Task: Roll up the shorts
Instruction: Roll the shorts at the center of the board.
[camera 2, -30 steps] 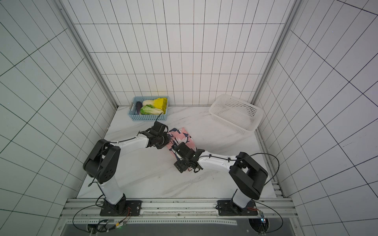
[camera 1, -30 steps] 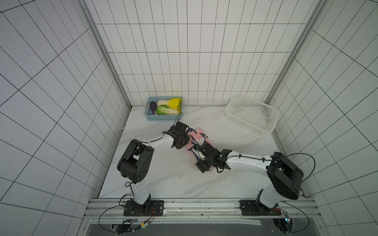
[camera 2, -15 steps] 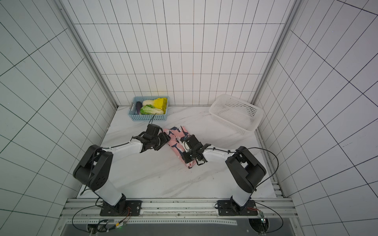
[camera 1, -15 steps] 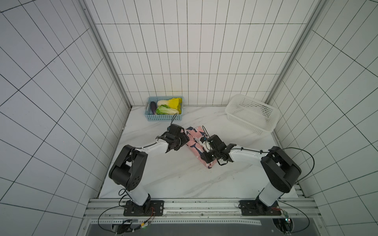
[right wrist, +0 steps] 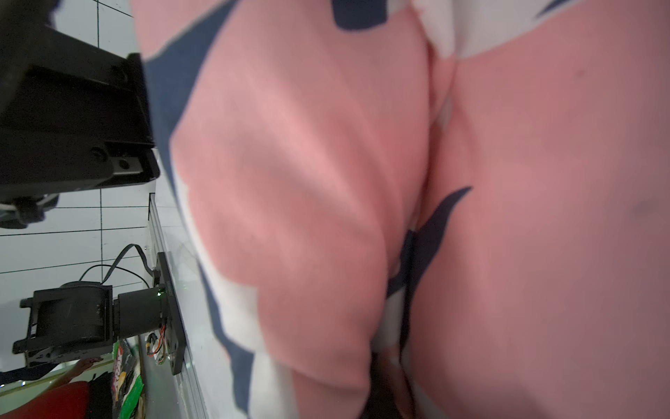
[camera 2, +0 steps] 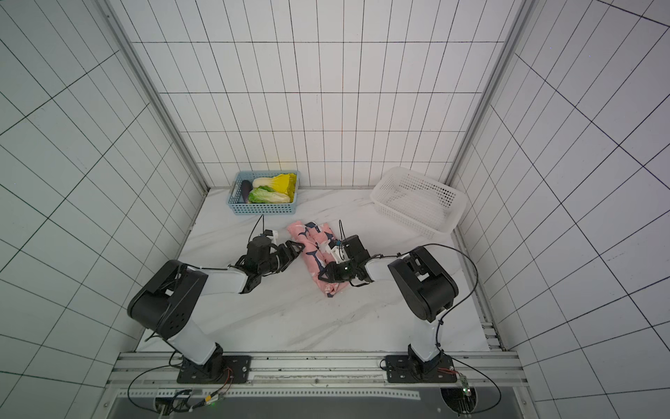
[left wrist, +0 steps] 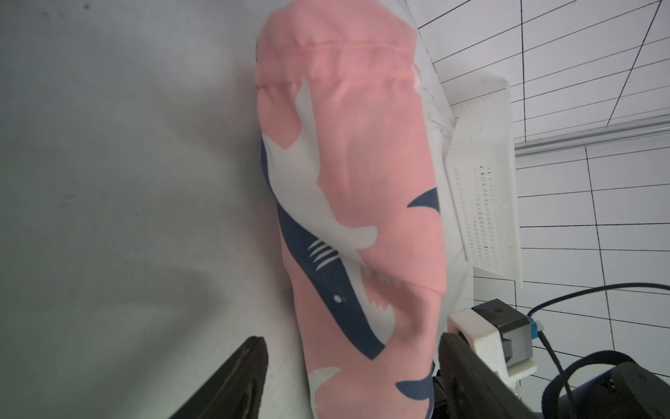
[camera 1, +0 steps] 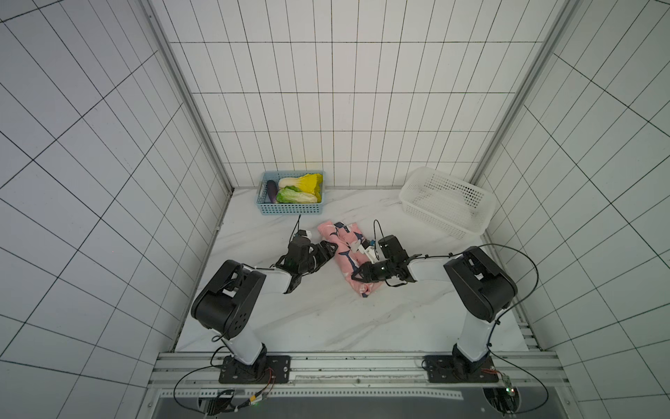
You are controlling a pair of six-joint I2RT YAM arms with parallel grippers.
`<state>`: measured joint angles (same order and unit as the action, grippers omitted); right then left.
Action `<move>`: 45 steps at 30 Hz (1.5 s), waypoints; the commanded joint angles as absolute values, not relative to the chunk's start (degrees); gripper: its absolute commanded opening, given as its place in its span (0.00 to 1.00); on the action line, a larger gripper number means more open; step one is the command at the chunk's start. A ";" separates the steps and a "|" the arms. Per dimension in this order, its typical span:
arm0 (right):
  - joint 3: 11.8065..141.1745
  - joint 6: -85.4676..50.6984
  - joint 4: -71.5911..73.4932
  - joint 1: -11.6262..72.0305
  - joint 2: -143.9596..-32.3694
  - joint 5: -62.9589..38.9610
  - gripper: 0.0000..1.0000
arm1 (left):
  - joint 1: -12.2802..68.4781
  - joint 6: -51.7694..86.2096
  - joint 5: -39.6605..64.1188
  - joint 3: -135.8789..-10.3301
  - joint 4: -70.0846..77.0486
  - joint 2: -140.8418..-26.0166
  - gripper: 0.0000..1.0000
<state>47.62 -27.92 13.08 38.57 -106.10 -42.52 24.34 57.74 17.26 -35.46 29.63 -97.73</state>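
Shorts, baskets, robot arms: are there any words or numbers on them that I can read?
Shorts: no words, only shark pictures.
Blue basket and white basket: no labels to see.
Camera block in the left wrist view: a tiny mark, too small to read.
Green and red packet in the right wrist view: some lettering, too blurred to read.
So nothing here can be read.
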 commanded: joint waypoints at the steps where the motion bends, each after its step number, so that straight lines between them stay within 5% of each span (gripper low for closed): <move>1: 45.70 -29.35 12.22 37.99 -108.51 -45.71 0.22 | 24.57 55.06 18.13 -39.57 34.25 -102.04 0.78; 11: 46.00 -30.15 13.38 36.06 -111.62 -50.95 0.24 | 23.72 58.62 18.14 -48.69 35.11 -114.62 0.69; 14: 46.38 -29.36 11.47 35.58 -110.70 -50.81 0.30 | 23.52 59.39 18.82 -50.46 34.38 -115.96 0.46; 17: 48.07 -25.24 2.88 35.36 -107.26 -46.62 0.49 | 23.64 58.62 18.12 -51.14 31.78 -114.69 0.14; 20: 49.44 -20.36 -6.81 35.40 -101.07 -39.65 0.61 | 24.07 57.13 16.03 -51.76 26.44 -111.29 0.00; 29: 56.58 -8.03 -26.14 45.69 -85.69 -2.24 0.82 | 27.55 55.49 6.06 -60.23 -3.55 -105.56 0.00; 41: 59.57 -2.68 -15.65 55.34 -92.75 0.27 0.86 | 30.96 57.96 4.39 -72.08 -27.86 -110.70 0.00; 45: 59.93 -3.16 -13.01 55.77 -95.41 2.11 0.79 | 31.46 58.93 4.57 -73.07 -29.92 -111.01 0.00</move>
